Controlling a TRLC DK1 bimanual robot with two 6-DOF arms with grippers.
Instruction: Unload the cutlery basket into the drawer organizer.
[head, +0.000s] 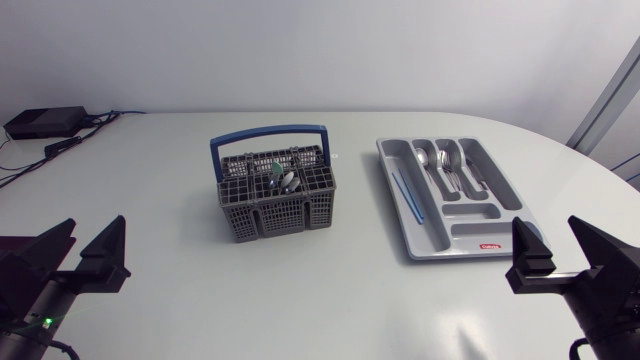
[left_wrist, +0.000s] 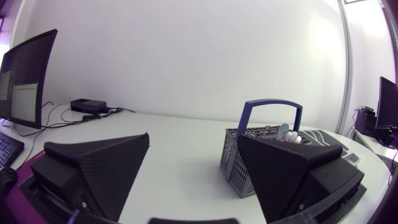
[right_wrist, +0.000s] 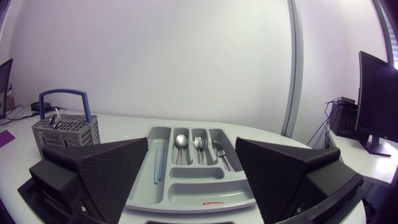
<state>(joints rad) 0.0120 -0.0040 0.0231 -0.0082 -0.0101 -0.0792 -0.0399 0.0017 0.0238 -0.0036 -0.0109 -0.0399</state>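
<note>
A grey cutlery basket (head: 277, 195) with a blue handle stands mid-table, several pieces of cutlery (head: 283, 180) upright in it. The grey drawer organizer (head: 455, 232) lies to its right, holding spoons (head: 433, 160), forks and two blue straw-like sticks (head: 406, 196). My left gripper (head: 84, 256) rests open at the near left corner, far from the basket (left_wrist: 252, 155), which lies ahead of it and partly behind one finger. My right gripper (head: 560, 255) rests open at the near right, just short of the organizer (right_wrist: 186, 186), with nothing between its fingers.
A black box (head: 45, 122) with cables sits at the table's far left corner. Bare white tabletop (head: 200, 290) stretches between both grippers and in front of the basket.
</note>
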